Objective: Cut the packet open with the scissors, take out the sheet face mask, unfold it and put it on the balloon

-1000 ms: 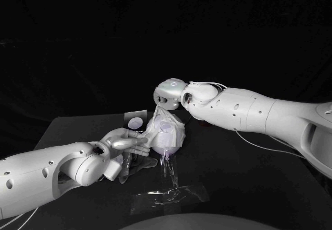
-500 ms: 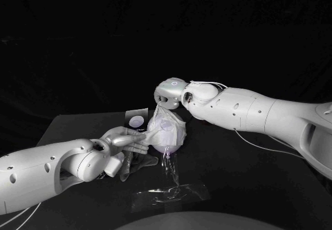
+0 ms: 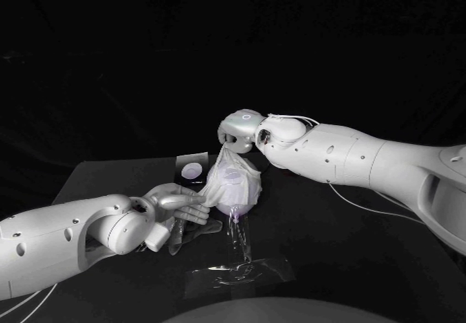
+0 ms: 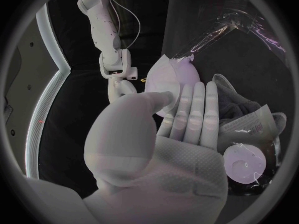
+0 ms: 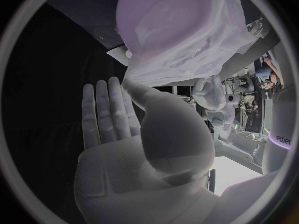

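A pale purple balloon [image 3: 234, 195] stands at the table's middle with the white sheet face mask [image 3: 231, 176] draped over it. My right hand [image 3: 241, 129] is above the balloon and pinches the mask's top edge; in the right wrist view the thumb presses the mask [image 5: 181, 40] while the other fingers [image 5: 102, 109] stay spread. My left hand [image 3: 180, 201] is at the balloon's left side and pinches the mask's side edge between thumb and fingers [image 4: 187, 109], against the mask-covered balloon [image 4: 177, 79]. The dark packet [image 3: 191, 169] with a pale round mark lies just behind the left hand.
A clear plastic film [image 3: 239, 272] lies on the black table [image 3: 369, 249] in front of the balloon, also seen as the film [image 4: 233, 22] in the left wrist view. A crumpled grey thing [image 3: 197, 229] sits under the left hand. The packet [image 4: 249, 157] lies beside the palm.
My left hand kept its pinch on the mask's side edge and moved only a little. The right hand kept its pinch at the top.
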Robot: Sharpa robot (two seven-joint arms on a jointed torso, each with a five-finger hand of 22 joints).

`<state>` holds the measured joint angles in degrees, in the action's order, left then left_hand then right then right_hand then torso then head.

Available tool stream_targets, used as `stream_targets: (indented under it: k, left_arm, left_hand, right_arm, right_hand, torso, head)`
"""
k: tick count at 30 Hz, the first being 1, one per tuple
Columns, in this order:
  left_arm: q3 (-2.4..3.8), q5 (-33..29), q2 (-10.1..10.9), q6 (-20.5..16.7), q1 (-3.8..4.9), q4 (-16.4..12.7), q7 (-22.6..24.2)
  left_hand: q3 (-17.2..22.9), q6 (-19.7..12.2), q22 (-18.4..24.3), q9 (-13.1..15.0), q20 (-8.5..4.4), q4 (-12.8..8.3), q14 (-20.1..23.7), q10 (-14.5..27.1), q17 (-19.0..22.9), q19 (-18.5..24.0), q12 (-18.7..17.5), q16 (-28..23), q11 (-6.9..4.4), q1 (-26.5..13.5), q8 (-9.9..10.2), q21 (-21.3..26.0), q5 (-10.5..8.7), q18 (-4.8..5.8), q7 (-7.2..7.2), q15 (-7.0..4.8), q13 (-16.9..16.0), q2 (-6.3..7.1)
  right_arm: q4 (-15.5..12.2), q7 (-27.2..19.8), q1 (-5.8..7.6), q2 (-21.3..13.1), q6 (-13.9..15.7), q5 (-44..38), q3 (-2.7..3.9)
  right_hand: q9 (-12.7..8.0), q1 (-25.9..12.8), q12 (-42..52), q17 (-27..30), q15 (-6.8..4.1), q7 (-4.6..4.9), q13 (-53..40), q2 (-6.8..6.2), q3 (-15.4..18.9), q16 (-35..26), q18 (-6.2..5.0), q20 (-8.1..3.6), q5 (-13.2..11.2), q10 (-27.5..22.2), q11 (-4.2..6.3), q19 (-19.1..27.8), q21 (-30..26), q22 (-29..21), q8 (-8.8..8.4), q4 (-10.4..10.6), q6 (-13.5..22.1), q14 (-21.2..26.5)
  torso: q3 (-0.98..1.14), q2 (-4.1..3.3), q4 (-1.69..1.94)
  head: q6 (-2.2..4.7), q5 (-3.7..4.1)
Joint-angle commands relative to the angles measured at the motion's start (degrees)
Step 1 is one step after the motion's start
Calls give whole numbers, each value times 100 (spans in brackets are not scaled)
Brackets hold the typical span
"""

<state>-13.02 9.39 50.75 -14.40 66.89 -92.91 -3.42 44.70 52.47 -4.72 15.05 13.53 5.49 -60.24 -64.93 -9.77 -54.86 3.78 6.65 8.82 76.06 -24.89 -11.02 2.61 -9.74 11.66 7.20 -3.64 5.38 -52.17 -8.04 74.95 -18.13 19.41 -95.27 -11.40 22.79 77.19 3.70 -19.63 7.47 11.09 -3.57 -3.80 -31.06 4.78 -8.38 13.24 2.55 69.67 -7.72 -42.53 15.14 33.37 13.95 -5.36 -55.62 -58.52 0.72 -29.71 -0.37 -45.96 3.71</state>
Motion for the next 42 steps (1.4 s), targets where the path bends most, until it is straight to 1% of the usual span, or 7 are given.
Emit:
stream_targets:
  k: [1,8,12,14,28,36,42]
  left_arm:
    - [4,60,-16,-178,-3,4,0]
    - [4,15,-25,-455,-5,18,126]
    - [4,11,-32,-515,-5,34,106]
    - [4,37,-34,-513,-5,41,58]
    - [4,686,-13,-509,-4,118,-426]
    - [4,1081,9,-490,-4,160,-578]
    - [5,1186,45,-606,-4,235,-404]
  left_hand:
    - [7,-23,8,14,14,-44,25,14,-6,-45,-2,36,-1,4,-35,29,22,-84,-11,4,2,49]
    - [6,-20,9,17,13,-49,21,7,-8,-48,1,39,-2,8,-41,27,21,-84,-11,4,1,44]
    - [-10,-17,11,21,14,-50,19,3,-10,-52,2,42,2,-1,-50,26,20,-82,-4,5,1,59]
    - [-97,-97,18,13,15,-95,21,35,-14,-53,-12,44,23,-21,-25,27,19,-80,29,13,6,187]
    - [-625,-734,69,-92,58,-345,86,360,-25,-31,-23,35,172,30,201,74,19,-78,234,89,9,787]
    - [-1101,-992,85,-93,88,-386,98,593,-38,-44,-2,48,224,104,152,116,20,-83,275,120,0,896]
    - [-1392,-1077,88,-74,96,-358,106,658,-45,-53,26,54,227,172,61,144,20,-85,271,123,-8,847]
  right_arm:
    - [21,41,-7,21,-33,58,3]
    - [59,32,-18,30,-37,129,3]
    - [94,30,-21,34,-15,200,3]
    - [109,34,-22,36,-22,222,3]
    - [188,141,-39,55,134,290,3]
    - [308,205,-57,91,148,366,3]
    - [385,243,-65,101,182,470,4]
  right_hand:
    - [-17,7,-26,7,4,8,1,-67,-27,-26,-119,22,18,-65,-19,19,-36,-23,-35,11,39,46]
    - [-100,-101,-45,58,90,79,21,-216,-72,-129,-117,101,14,-456,-129,79,-173,-122,-215,64,258,312]
    - [-212,-222,39,189,255,152,24,-388,-39,-143,-82,220,20,-1271,-260,250,-415,-296,-477,141,662,863]
    - [-269,-294,-28,271,369,152,25,-488,71,-150,-41,276,25,-1677,-300,391,-553,-387,-616,173,910,1202]
    - [-341,-332,-52,733,539,175,28,-469,507,-173,62,334,15,-2596,-379,602,-994,-780,-752,374,1188,2456]
    - [-347,-331,-44,819,554,216,24,-454,655,-171,90,330,15,-2658,-427,621,-1088,-883,-754,445,1208,2641]
    - [-346,-345,-30,804,549,216,15,-417,712,-143,94,327,16,-2578,-426,621,-1117,-925,-745,500,1199,2553]
  torso:
    - [2,-1,-3]
    - [2,-1,-3]
    - [3,1,-5]
    - [4,5,-4]
    - [0,1,2]
    - [-2,3,6]
    - [-1,2,-1]
  head:
    - [-3,1]
    - [8,-3]
    - [17,-17]
    - [20,-32]
    - [50,-32]
    - [53,-35]
    - [56,-34]
